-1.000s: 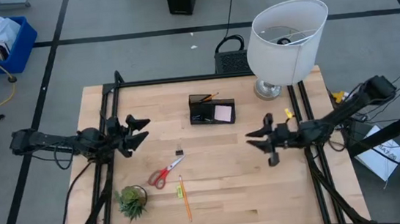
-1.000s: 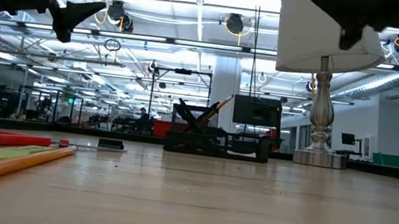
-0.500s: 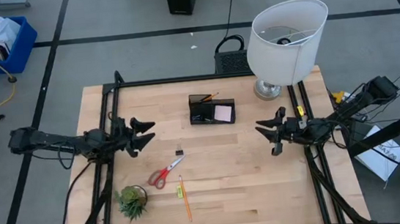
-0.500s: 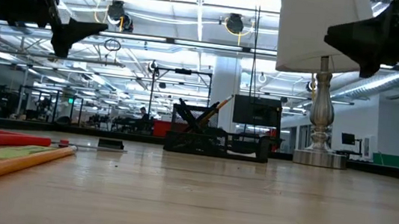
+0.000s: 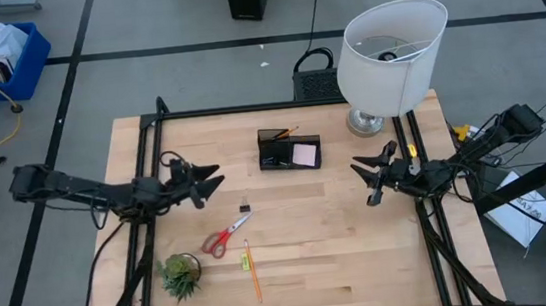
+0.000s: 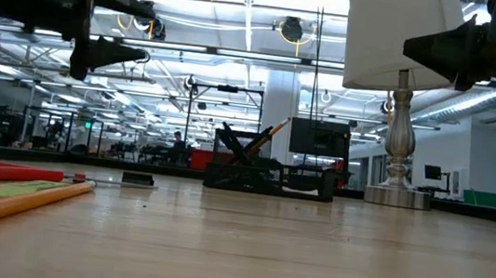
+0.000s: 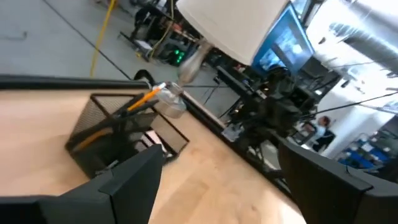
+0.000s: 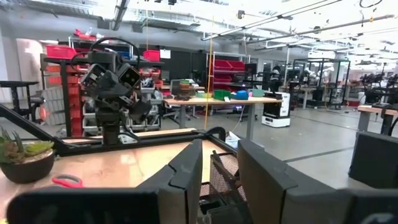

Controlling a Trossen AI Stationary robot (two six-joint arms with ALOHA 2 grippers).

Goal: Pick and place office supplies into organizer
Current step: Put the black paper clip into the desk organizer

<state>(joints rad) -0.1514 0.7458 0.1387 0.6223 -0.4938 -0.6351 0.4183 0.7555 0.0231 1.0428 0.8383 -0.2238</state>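
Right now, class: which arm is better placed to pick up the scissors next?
Left. Its open hand hovers just beyond the scissors, on their side of the table; the right hand is across the table, near the lamp.

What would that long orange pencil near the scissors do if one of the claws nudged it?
The pencil lies flat on the bare wooden table, so a sideways nudge would probably roll or swivel it. It looks thin and stiff, likely light. Lying so low, it may be awkward to pinch. The scissors beside it could block its roll.
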